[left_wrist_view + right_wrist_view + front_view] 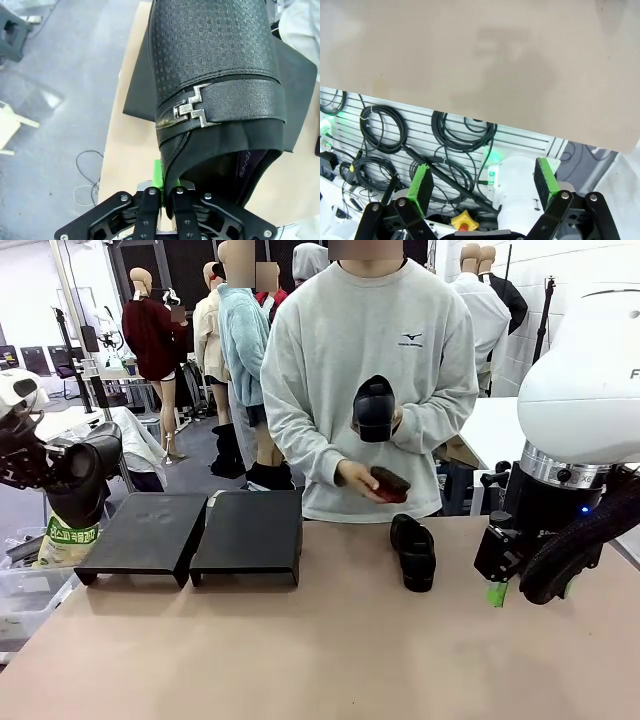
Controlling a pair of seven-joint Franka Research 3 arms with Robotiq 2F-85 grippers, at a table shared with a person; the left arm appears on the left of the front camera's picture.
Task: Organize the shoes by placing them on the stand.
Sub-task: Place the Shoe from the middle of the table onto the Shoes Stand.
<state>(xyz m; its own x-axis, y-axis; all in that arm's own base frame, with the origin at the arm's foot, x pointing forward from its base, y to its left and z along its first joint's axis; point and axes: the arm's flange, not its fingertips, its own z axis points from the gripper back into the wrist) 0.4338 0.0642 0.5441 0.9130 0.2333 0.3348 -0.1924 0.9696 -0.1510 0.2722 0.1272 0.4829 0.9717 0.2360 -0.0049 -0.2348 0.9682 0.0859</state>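
Left gripper grasping a shoe by its rim near the stand; that thin pinch could let it slip.

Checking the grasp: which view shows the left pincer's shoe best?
Left wrist view: shoe close up, opening rim clamped in the left pincer. Front view has the shoe small, at left. Right wrist view faces the table.
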